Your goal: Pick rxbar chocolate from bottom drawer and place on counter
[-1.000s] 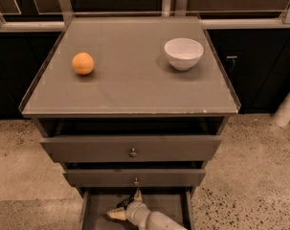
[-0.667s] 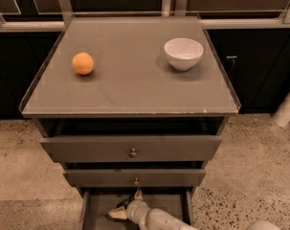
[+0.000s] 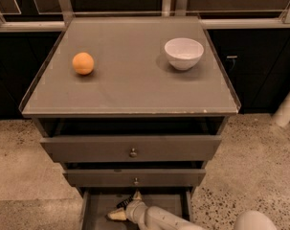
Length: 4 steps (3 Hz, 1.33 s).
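Note:
The bottom drawer [image 3: 100, 209] is pulled out at the foot of the cabinet. My gripper [image 3: 127, 205] reaches down into it from the lower right, and it is open. One tan fingertip [image 3: 117, 215] points left and the other lies toward the drawer's back. A small dark sliver between them looks like the rxbar chocolate [image 3: 122, 204], lying on the drawer floor; most of it is hidden by the gripper. The grey counter [image 3: 130, 85] lies above.
An orange ball [image 3: 83, 63] sits at the counter's left and a white bowl [image 3: 184, 52] at its right. Two knobbed drawers [image 3: 133, 152] stand slightly open above the bottom one. Dark cabinets lie behind, speckled floor around.
The gripper stays in nearly the same spot in the bottom drawer. The arm behind it has shifted a little, and its rounded joint now shows at the bottom right.

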### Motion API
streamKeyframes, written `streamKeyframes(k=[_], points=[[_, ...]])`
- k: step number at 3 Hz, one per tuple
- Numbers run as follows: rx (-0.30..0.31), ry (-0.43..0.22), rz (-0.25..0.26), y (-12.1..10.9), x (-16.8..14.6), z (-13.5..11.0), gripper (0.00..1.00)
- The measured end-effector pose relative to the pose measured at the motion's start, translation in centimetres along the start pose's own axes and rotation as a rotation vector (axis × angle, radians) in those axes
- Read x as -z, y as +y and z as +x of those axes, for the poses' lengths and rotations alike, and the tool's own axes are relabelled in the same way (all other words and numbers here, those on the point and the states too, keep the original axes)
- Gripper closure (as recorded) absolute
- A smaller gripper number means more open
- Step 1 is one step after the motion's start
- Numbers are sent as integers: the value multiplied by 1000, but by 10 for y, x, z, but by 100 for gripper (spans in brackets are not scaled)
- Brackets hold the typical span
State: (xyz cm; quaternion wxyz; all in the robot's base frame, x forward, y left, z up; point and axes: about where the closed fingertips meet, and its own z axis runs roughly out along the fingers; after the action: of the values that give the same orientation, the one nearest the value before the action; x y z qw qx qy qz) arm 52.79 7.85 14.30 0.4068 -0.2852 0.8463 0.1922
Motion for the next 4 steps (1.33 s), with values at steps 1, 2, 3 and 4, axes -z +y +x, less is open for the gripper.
streamKeyframes(k=[1, 2, 3, 4], points=[[-36, -3, -18, 3, -12, 12, 0], [-35, 5, -19, 5, -16, 18, 0], [-3, 24, 23, 3, -17, 21, 0], [42, 43, 109, 0, -14, 22, 0]])
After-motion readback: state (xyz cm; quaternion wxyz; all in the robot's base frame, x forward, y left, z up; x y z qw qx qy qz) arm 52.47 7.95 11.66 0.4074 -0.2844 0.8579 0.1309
